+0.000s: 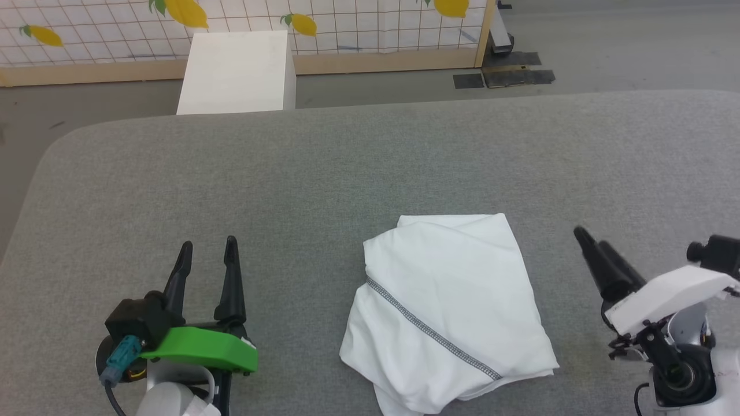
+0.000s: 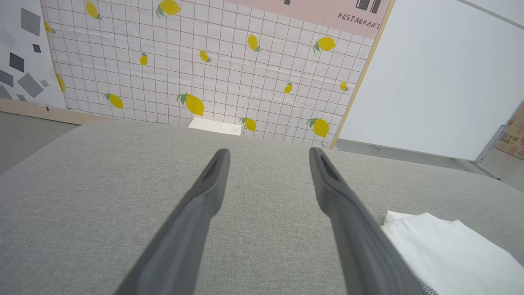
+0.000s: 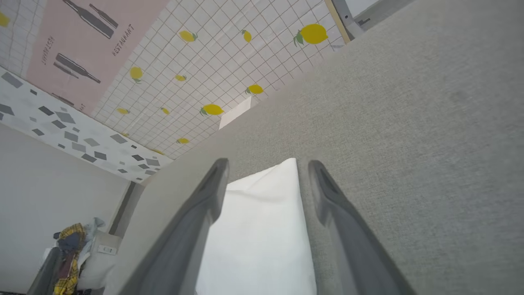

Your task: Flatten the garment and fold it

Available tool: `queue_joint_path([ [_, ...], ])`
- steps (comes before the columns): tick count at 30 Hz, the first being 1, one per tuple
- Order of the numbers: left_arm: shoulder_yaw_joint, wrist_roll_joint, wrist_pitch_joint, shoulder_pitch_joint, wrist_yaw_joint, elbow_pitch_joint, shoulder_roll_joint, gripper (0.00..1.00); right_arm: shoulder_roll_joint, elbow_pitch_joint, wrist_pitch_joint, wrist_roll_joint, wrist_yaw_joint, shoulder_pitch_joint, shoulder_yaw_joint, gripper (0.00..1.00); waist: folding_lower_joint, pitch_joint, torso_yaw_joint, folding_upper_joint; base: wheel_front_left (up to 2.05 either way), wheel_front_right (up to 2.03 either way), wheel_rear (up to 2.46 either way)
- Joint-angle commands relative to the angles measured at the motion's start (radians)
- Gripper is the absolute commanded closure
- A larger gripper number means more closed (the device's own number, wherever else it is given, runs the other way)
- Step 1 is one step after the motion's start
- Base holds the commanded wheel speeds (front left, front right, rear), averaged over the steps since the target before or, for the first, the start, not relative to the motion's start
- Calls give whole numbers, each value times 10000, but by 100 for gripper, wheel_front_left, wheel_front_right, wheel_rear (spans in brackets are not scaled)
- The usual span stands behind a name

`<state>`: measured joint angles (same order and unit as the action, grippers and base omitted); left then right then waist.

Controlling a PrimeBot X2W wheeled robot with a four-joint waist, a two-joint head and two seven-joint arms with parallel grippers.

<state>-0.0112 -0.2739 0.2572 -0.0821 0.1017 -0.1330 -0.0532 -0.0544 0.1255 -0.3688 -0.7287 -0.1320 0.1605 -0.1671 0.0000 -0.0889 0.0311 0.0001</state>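
Note:
The garment (image 1: 448, 306), a white shirt with a dark dotted seam running diagonally across it, lies folded into a compact bundle on the grey table (image 1: 324, 173), near the front edge right of centre. My left gripper (image 1: 208, 251) stands open over bare table to the garment's left, nothing between its fingers. In the left wrist view the left gripper (image 2: 268, 153) is spread wide, with the garment (image 2: 446, 246) at the lower right. My right gripper (image 1: 587, 240) hangs just right of the garment, apart from it. Through the right wrist view its fingers (image 3: 268, 164) are open, framing the garment (image 3: 262, 229) below.
A white box (image 1: 237, 72) stands on the floor beyond the table's far edge. A lemon-patterned tiled wall (image 1: 347, 23) runs behind it. Dark floor plates (image 1: 509, 75) lie at the back right. The table's left corner is rounded.

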Motion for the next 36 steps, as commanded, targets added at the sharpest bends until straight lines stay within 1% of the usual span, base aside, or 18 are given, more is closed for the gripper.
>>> queue_joint_path([
  [1, 17, -17, 45, 40, -4, 28, 29, 0, 39, 328, -169, -320, 13, -36, -110, 0, 0, -46, 14, -1, 0, 0, 0],
  [6, 56, -25, 45, -19, -3, 49, 29, 0, 40, 1595, -1140, -1290, 13, 173, -165, 0, 0, -172, -52, -1, 0, 0, 0],
  [11, -8, 6, 45, -59, 0, 57, 29, 0, 40, 2655, -1966, -1728, 13, 528, -61, 0, 0, -281, -176, -1, 0, 0, 0],
  [15, -28, 8, 45, -78, -6, 72, 29, 0, 40, 3298, -2497, -2176, 13, 833, 250, 0, 0, -325, -275, -1, 0, 0, 0],
  [20, -8, -8, 45, -94, -20, 59, 30, 0, 41, 3803, -2944, -2323, 13, 1100, 859, 0, 0, -347, -362, -1, 0, 0, 0],
  [21, -5, -12, 45, -99, -20, 52, 30, 0, 41, 3823, -2951, -2330, 13, 1145, 942, 30, 0, -348, -373, -1, 0, 0, 0],
  [22, -4, -15, 45, -102, -22, 46, 30, 0, 41, 3817, -2922, -2253, 13, 1195, 1046, 68, 0, -348, -382, -1, 0, 0, 0],
  [23, -8, -17, 45, -103, -23, 45, 30, 0, 41, 3787, -2887, -2121, 13, 1226, 1130, 92, 0, -348, -383, -1, 0, 0, 0],
  [24, -21, -20, 45, -100, -28, 48, 30, 0, 41, 3731, -2827, -1896, 13, 1259, 1215, 100, 0, -349, -375, -1, 0, 0, 0],
  [27, -49, -22, 45, -63, -57, 80, 30, 0, 32, 3475, -2735, -1218, 13, 1322, 1385, 100, 0, -344, -322, -1, 0, 0, 0],
  [29, -64, -28, 45, -36, -84, 113, 30, 0, -116, 3190, -2621, -581, 13, 1363, 1565, 100, 0, -350, -238, -1, 0, 0, 0],
  [33, -114, -1, 45, 19, -108, 187, 30, 0, -632, 2542, -2392, 855, 13, 1480, 2135, 100, 0, -396, 131, -1, 0, 0, 0],
  [36, -156, 35, 45, 34, -90, 230, 30, 0, -1142, 2122, -2324, 1864, 13, 1635, 2596, 100, 0, -478, 548, -1, 0, 0, 0],
])
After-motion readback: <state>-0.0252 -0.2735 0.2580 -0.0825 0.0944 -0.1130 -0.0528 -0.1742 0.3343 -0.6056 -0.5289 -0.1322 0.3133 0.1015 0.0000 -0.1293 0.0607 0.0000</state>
